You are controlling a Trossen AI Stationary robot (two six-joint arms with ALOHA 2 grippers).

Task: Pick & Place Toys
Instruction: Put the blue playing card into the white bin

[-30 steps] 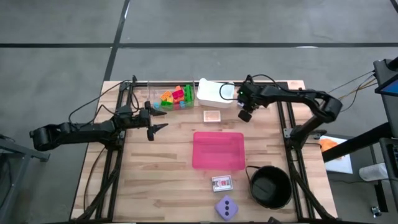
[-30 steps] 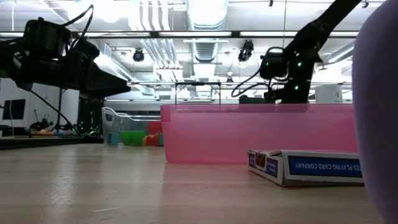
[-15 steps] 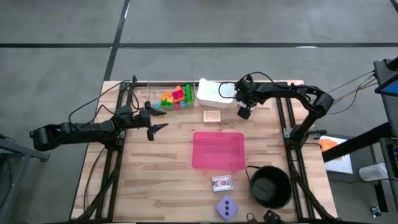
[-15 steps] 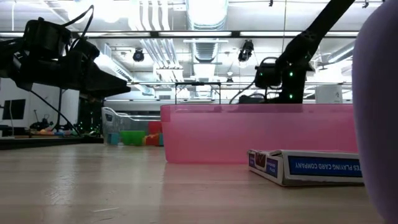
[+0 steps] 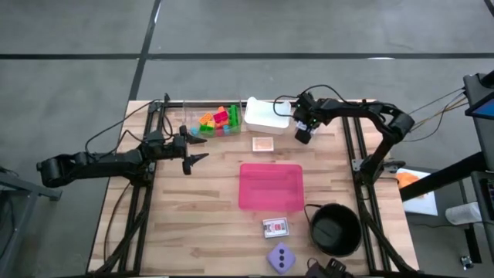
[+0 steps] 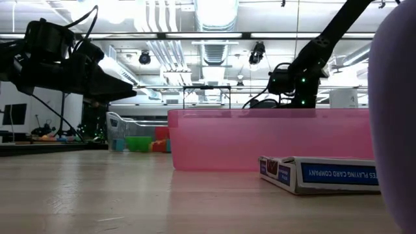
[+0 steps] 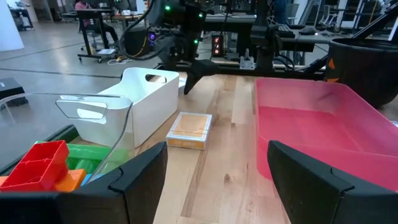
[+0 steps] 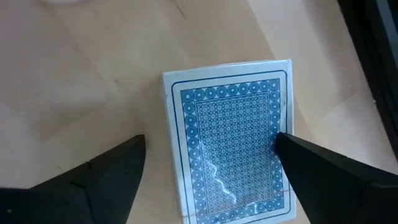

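My left pincer (image 5: 193,154) hangs over the left part of the tabletop (image 5: 208,224), fingers spread apart and holding nothing. Bare wood lies open beneath it and toward the near edge.

Just beyond it, at the far edge, sits a clear container (image 5: 212,122) with the toy bricks (image 5: 218,120) piled inside: green, orange, red and pink. My left wrist view shows a red brick (image 7: 38,163) and green ones against its clear wall. Touching or just beside that container on its right is a white bin (image 5: 265,114) with handle cut-outs. Near the white bin, toward the middle, lies a small tan box (image 5: 264,144).

In the middle lies the flat pink tray (image 5: 271,186) with low walls. Open wood surrounds it on its left side. Near the front edge rests a card box (image 5: 275,228), and closer still the lilac die (image 5: 282,257) with dark dots, right at the tabletop's edge.

My right pincer (image 5: 303,133) is down at the tabletop at the far right, beside the white bin, fingers spread wide and gripping nothing. There, my right wrist view shows a blue-backed deck of cards (image 8: 231,137) flat on the wood, between my two fingers.

A black round bowl (image 5: 335,230) stands at the near right corner, well apart from the bricks.
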